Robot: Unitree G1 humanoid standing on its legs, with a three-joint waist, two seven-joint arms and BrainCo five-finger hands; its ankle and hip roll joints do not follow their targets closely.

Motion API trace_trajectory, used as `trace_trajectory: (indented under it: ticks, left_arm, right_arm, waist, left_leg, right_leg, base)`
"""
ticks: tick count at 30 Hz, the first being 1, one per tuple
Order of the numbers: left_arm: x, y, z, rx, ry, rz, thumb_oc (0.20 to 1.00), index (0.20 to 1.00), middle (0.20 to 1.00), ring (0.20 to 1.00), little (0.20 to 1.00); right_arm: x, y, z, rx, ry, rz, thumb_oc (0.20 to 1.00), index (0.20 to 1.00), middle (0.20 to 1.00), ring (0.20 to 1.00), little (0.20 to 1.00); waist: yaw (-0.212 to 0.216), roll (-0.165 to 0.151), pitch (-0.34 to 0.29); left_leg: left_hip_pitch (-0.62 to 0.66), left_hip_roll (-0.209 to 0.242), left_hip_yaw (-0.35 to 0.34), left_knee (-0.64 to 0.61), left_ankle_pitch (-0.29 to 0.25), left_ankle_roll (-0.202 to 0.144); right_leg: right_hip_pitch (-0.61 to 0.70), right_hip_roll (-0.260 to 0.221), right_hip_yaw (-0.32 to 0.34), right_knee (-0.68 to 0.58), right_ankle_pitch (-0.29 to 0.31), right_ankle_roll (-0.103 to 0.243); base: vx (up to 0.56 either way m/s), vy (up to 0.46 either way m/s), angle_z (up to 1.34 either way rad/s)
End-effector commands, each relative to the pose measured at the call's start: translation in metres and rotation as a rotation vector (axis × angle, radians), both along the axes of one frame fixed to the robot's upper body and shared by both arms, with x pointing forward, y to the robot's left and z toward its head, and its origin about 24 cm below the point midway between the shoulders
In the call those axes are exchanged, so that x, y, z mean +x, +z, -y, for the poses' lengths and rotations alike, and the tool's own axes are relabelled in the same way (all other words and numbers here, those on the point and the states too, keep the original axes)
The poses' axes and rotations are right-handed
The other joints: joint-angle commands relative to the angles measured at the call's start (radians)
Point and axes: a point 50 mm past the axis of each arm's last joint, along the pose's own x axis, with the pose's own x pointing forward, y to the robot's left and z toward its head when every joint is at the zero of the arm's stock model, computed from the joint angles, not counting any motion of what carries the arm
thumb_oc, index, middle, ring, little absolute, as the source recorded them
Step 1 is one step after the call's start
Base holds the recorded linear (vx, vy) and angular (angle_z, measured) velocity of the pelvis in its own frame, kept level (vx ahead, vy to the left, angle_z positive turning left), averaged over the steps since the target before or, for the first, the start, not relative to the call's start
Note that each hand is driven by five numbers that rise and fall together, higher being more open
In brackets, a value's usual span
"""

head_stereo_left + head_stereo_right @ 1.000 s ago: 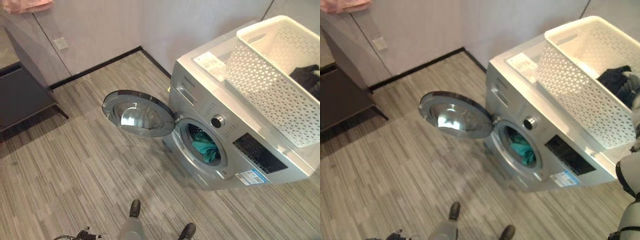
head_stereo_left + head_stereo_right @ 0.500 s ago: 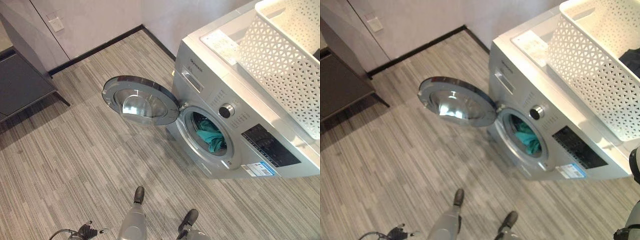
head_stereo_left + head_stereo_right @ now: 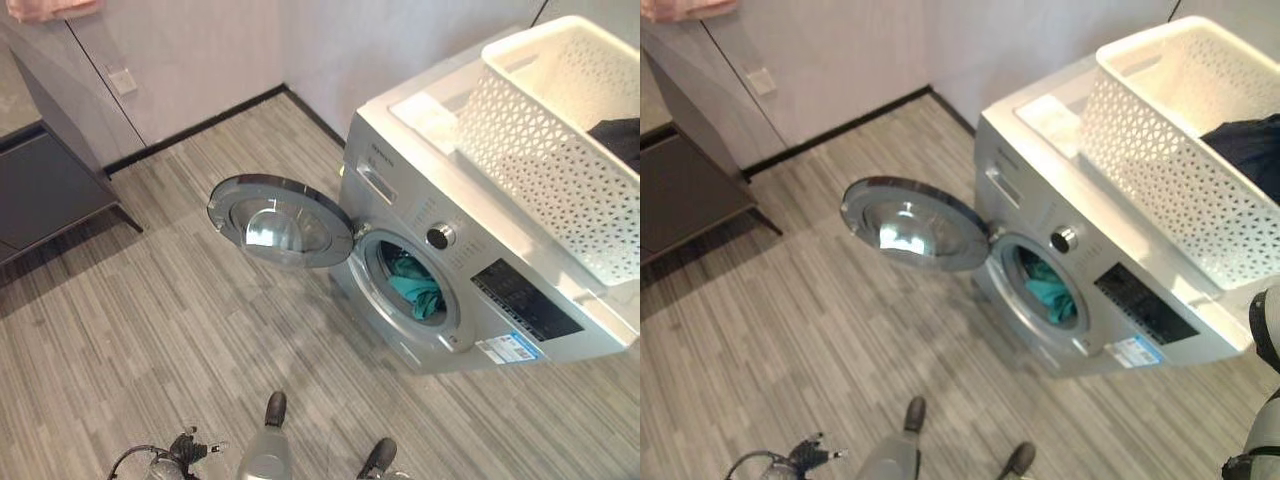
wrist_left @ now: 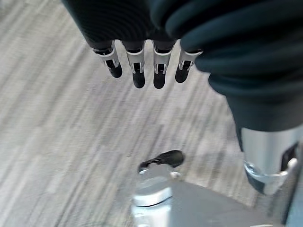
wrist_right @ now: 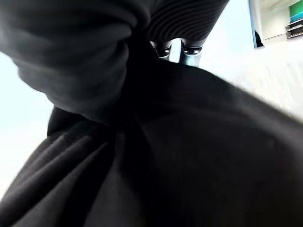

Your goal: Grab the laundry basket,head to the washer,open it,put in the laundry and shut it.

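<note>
The silver washer (image 3: pixel 450 205) stands at the right with its round door (image 3: pixel 280 220) swung open to the left. Teal laundry (image 3: pixel 415 290) lies in the drum. On the washer's top sits the white lattice laundry basket (image 3: pixel 540 160) with a dark garment (image 3: pixel 1250 150) in its far end. My right hand (image 5: pixel 190 49) is pressed into that dark garment (image 5: pixel 189 156), and the cloth hides its fingers. My left hand (image 4: pixel 137 71) hangs above the striped floor (image 4: pixel 57 123), fingers straight and holding nothing, well short of the washer door.
A dark low cabinet (image 3: pixel 50 190) stands at the left against the wall, with a pink cloth (image 3: pixel 50 8) above it. A wall socket (image 3: pixel 122 80) sits near the corner. Grey plank floor (image 3: pixel 150 340) stretches in front of the washer.
The head camera dipped and came back up, so the whole scene shifted. Washer, open door and basket stay where they were.
</note>
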Motion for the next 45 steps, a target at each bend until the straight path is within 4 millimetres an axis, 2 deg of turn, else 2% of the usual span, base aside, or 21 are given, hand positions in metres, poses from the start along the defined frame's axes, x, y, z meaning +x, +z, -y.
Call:
trace_trajectory:
  ticks: [1, 5, 9, 17, 19, 21, 23, 24, 25, 26, 27, 28, 29, 30, 31, 32, 33, 36, 40, 44, 45]
  left_arm:
    - [-0.022, -0.005, -0.004, 0.05, 0.001, -0.052, 1.0, 1.0, 1.0, 1.0, 1.0]
    - [-0.028, -0.007, -0.003, 0.062, 0.016, -0.063, 1.0, 1.0, 1.0, 1.0, 1.0]
    - [-0.038, -0.01, 0.001, 0.053, 0.034, -0.085, 1.0, 1.0, 1.0, 1.0, 1.0]
    - [-0.046, -0.013, 0.006, 0.038, 0.024, -0.098, 1.0, 1.0, 1.0, 1.0, 1.0]
    - [-0.042, -0.012, 0.008, 0.028, 0.002, -0.077, 1.0, 1.0, 1.0, 1.0, 1.0]
    - [-0.027, -0.007, 0.01, 0.017, -0.045, -0.011, 1.0, 1.0, 1.0, 1.0, 1.0]
    - [-0.001, 0.005, 0.013, 0.004, -0.104, 0.107, 1.0, 1.0, 1.0, 1.0, 1.0]
    - [0.018, 0.017, 0.013, 0.005, -0.162, 0.196, 1.0, 1.0, 1.0, 1.0, 1.0]
    - [0.049, 0.043, 0.012, 0.025, -0.239, 0.353, 1.0, 1.0, 1.0, 1.0, 1.0]
    - [0.067, 0.061, 0.015, 0.027, -0.296, 0.449, 1.0, 1.0, 1.0, 1.0, 1.0]
    - [0.086, 0.088, 0.017, 0.031, -0.354, 0.574, 1.0, 1.0, 1.0, 1.0, 1.0]
    - [0.109, 0.135, 0.017, 0.051, -0.4, 0.781, 1.0, 1.0, 1.0, 1.0, 1.0]
    - [0.112, 0.15, 0.02, 0.05, -0.43, 0.841, 1.0, 1.0, 1.0, 1.0, 1.0]
    - [0.12, 0.176, 0.022, 0.079, -0.474, 0.946, 1.0, 1.0, 1.0, 1.0, 1.0]
    - [0.12, 0.176, 0.021, 0.08, -0.474, 0.945, 1.0, 1.0, 1.0, 1.0, 1.0]
    - [0.135, 0.219, 0.028, 0.128, -0.543, 1.116, 1.0, 1.0, 1.0, 1.0, 1.0]
    - [0.144, 0.241, 0.034, 0.138, -0.58, 1.197, 1.0, 1.0, 1.0, 1.0, 1.0]
    - [0.164, 0.286, 0.046, 0.136, -0.633, 1.341, 1.0, 1.0, 1.0, 1.0, 1.0]
    - [0.203, 0.327, 0.084, -0.038, -0.678, 1.44, 1.0, 1.0, 1.0, 1.0, 1.0]
    - [0.242, 0.355, 0.143, -0.188, -0.739, 1.446, 1.0, 1.0, 1.0, 1.0, 1.0]
    - [0.243, 0.356, 0.145, -0.189, -0.741, 1.449, 1.0, 1.0, 1.0, 1.0, 1.0]
  right_arm:
    - [-0.007, 0.042, -0.007, -0.086, -0.03, 0.248, 0.2, 0.2, 0.2, 0.2, 0.2]
    - [-0.008, 0.057, -0.014, -0.074, -0.007, 0.361, 0.2, 0.2, 0.2, 0.2, 0.2]
    - [-0.016, 0.086, -0.022, -0.093, 0.004, 0.527, 0.2, 0.2, 0.2, 0.2, 0.2]
    - [-0.034, 0.114, -0.023, -0.129, 0.019, 0.656, 0.2, 0.2, 0.2, 0.2, 0.2]
    - [-0.035, 0.117, -0.024, -0.135, 0.031, 0.663, 0.2, 0.2, 0.2, 0.2, 0.2]
    - [-0.035, 0.119, -0.025, -0.142, 0.034, 0.652, 0.2, 0.2, 0.2, 0.2, 0.2]
    - [-0.035, 0.121, -0.026, -0.143, 0.039, 0.649, 0.2, 0.2, 0.2, 0.2, 0.2]
    - [-0.035, 0.122, -0.026, -0.152, 0.037, 0.636, 0.2, 0.2, 0.2, 0.2, 0.2]
    - [-0.035, 0.121, -0.025, -0.166, 0.035, 0.619, 0.2, 0.2, 0.2, 0.2, 0.2]
    - [-0.036, 0.121, -0.025, -0.17, 0.035, 0.614, 0.2, 0.2, 0.2, 0.2, 0.2]
    - [-0.037, 0.121, -0.024, -0.173, 0.032, 0.609, 0.2, 0.2, 0.2, 0.2, 0.2]
    - [-0.035, 0.116, -0.023, -0.174, 0.03, 0.589, 0.2, 0.2, 0.2, 0.2, 0.2]
    - [-0.033, 0.113, -0.023, -0.167, 0.035, 0.584, 0.2, 0.2, 0.2, 0.2, 0.2]
    - [-0.031, 0.111, -0.022, -0.16, 0.033, 0.575, 0.2, 0.2, 0.2, 0.2, 0.2]
    - [-0.031, 0.11, -0.023, -0.16, 0.034, 0.575, 0.2, 0.2, 0.2, 0.2, 0.2]
    - [-0.022, 0.103, -0.027, -0.143, 0.048, 0.551, 0.2, 0.2, 0.2, 0.2, 0.2]
    - [-0.016, 0.1, -0.032, -0.129, 0.065, 0.54, 0.2, 0.2, 0.2, 0.2, 0.2]
    - [0.002, 0.094, -0.05, -0.084, 0.125, 0.508, 0.2, 0.2, 0.2, 0.2, 0.2]
    - [0.029, 0.087, -0.083, -0.031, 0.214, 0.456, 0.2, 0.2, 0.2, 0.2, 0.2]
    - [0.048, 0.085, -0.118, 0.013, 0.299, 0.424, 0.2, 0.2, 0.2, 0.2, 0.2]
    - [0.048, 0.086, -0.117, 0.012, 0.296, 0.426, 0.2, 0.2, 0.2, 0.2, 0.2]
  waist:
    - [-0.004, -0.02, -0.072]
    - [-0.012, -0.021, -0.097]
    - [-0.026, -0.022, -0.136]
    - [-0.049, -0.025, -0.171]
    - [-0.05, -0.026, -0.175]
    - [-0.051, -0.027, -0.179]
    - [-0.052, -0.028, -0.182]
    - [-0.052, -0.028, -0.184]
    - [-0.052, -0.026, -0.184]
    - [-0.052, -0.025, -0.184]
    - [-0.05, -0.024, -0.185]
    - [-0.049, -0.024, -0.186]
    - [-0.05, -0.024, -0.187]
    - [-0.05, -0.025, -0.189]
    - [-0.051, -0.025, -0.189]
    - [-0.055, -0.024, -0.193]
    - [-0.06, -0.023, -0.198]
    - [-0.071, -0.018, -0.207]
    - [-0.091, -0.009, -0.224]
    - [-0.116, 0.004, -0.235]
    - [-0.115, 0.002, -0.234]
  left_leg:
    - [0.016, 0.015, 0.001, -0.025, -0.043, 0.003]
    - [0.052, 0.018, 0.006, -0.038, -0.046, 0.002]
    - [0.09, 0.02, 0.013, -0.049, -0.049, 0.001]
    - [0.119, 0.024, 0.018, -0.057, -0.051, 0.0]
    - [0.123, 0.024, 0.022, -0.058, -0.052, 0.0]
    - [0.127, 0.026, 0.024, -0.059, -0.053, 0.001]
    - [0.13, 0.027, 0.025, -0.059, -0.054, 0.001]
    - [0.131, 0.028, 0.026, -0.06, -0.055, 0.0]
    - [0.132, 0.029, 0.026, -0.059, -0.054, 0.0]
    - [0.132, 0.031, 0.025, -0.059, -0.054, 0.0]
    - [0.132, 0.032, 0.025, -0.059, -0.054, 0.0]
    - [0.133, 0.034, 0.024, -0.06, -0.053, -0.001]
    - [0.133, 0.035, 0.024, -0.06, -0.053, -0.001]
    - [0.133, 0.036, 0.025, -0.06, -0.052, -0.002]
    - [0.134, 0.036, 0.025, -0.06, -0.052, -0.002]
    - [0.134, 0.038, 0.027, -0.061, -0.052, -0.003]
    - [0.135, 0.038, 0.028, -0.062, -0.052, -0.003]
    - [0.142, 0.039, 0.031, -0.063, -0.053, -0.005]
    - [0.149, 0.035, 0.04, -0.065, -0.049, -0.005]
    - [0.156, 0.034, 0.042, -0.065, -0.049, -0.008]
    - [0.152, 0.032, 0.041, -0.065, -0.045, -0.007]
  right_leg:
    - [-0.013, -0.022, 0.037, 0.067, -0.086, 0.023]
    - [0.017, -0.02, 0.038, 0.062, -0.09, 0.024]
    - [0.05, -0.015, 0.042, 0.054, -0.091, 0.026]
    - [0.068, -0.007, 0.047, 0.06, -0.096, 0.026]
    - [0.07, -0.005, 0.051, 0.058, -0.095, 0.026]
    - [0.072, -0.004, 0.053, 0.057, -0.094, 0.026]
    - [0.074, -0.003, 0.054, 0.056, -0.093, 0.026]
    - [0.075, -0.002, 0.054, 0.054, -0.093, 0.027]
    - [0.076, 0.0, 0.055, 0.054, -0.093, 0.027]
    - [0.076, 0.0, 0.056, 0.053, -0.093, 0.027]
    - [0.077, 0.001, 0.056, 0.051, -0.093, 0.028]
    - [0.078, 0.004, 0.057, 0.048, -0.092, 0.028]
    - [0.078, 0.005, 0.057, 0.047, -0.092, 0.028]
    - [0.079, 0.006, 0.058, 0.045, -0.092, 0.028]
    - [0.079, 0.006, 0.058, 0.045, -0.092, 0.028]
    - [0.079, 0.009, 0.062, 0.045, -0.093, 0.026]
    - [0.079, 0.01, 0.064, 0.044, -0.094, 0.025]
    - [0.084, 0.012, 0.07, 0.043, -0.094, 0.023]
    - [0.085, 0.01, 0.072, 0.04, -0.089, 0.023]
    - [0.089, 0.012, 0.077, 0.041, -0.092, 0.022]
    - [0.086, 0.011, 0.075, 0.04, -0.088, 0.022]
  base:
    - [-0.06, 0.033, 0.01]
    - [0.03, 0.007, 0.01]
    - [0.01, 0.004, -0.01]
    - [0.0, 0.001, -0.01]
    - [0.0, 0.001, -0.06]
    - [0.0, -0.002, -0.02]
    - [0.0, -0.005, -0.03]
    - [-0.02, -0.015, -0.07]
    - [-0.02, -0.016, -0.07]
    - [-0.02, -0.021, -0.06]
    - [-0.02, -0.029, -0.05]
    - [-0.01, -0.029, -0.04]
    - [-0.01, -0.03, -0.01]
    - [0.0, 0.0, 0.0]
    - [0.0, 0.0, 0.0]
    - [0.0, 0.0, 0.0]
    - [0.0, 0.0, 0.0]
    - [-0.01, -0.006, -0.08]
    - [0.0, 0.002, -0.02]
    - [0.0, 0.003, -0.04]
    - [0.0, 0.0, 0.0]
